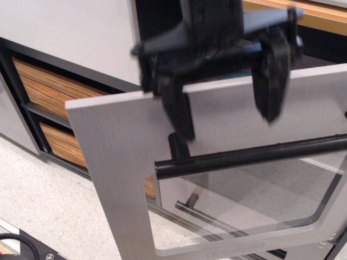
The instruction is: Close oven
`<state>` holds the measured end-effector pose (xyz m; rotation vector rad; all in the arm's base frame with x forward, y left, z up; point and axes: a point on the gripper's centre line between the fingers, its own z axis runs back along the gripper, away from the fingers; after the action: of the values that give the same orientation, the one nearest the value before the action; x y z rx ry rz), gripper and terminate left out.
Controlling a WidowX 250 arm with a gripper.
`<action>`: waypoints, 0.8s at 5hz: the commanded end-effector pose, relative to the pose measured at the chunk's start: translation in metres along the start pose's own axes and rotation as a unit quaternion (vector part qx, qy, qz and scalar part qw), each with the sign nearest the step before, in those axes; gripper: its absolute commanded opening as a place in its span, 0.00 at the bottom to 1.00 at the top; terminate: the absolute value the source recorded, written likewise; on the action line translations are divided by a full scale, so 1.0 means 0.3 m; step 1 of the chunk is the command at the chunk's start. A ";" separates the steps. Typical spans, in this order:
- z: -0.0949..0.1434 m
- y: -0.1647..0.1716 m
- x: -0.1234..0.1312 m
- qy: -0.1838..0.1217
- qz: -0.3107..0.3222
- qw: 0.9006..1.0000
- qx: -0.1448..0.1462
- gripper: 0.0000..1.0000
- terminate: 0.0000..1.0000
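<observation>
The oven door (114, 162) is brushed silver-grey with a clear window (255, 195) and a thick black bar handle (249, 156). It stands partly raised, tilted toward the dark oven opening behind it. My black gripper (225, 111) is open, with one finger (176, 105) at the left and one finger (269, 81) at the right. It is in front of the door's upper face, just above the handle. Nothing is between the fingers. The oven interior is hidden behind the door and the gripper.
Two wood-grain drawers (51, 89) sit at the left in a dark frame under a white panel (70, 32). A thin metal bar (190, 205) shows through the window. The speckled floor (49, 211) lies below. A black cable (13, 244) is at the bottom left.
</observation>
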<state>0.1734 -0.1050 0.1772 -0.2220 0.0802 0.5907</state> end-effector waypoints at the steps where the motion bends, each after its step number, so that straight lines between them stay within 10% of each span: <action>1: -0.082 -0.041 -0.139 0.019 -0.088 0.996 0.002 1.00 0.00; 4: -0.436 -0.062 -0.155 -0.020 -0.087 0.994 0.068 1.00 0.00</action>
<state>0.1365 -0.1777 0.0482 -0.0587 0.0772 0.4147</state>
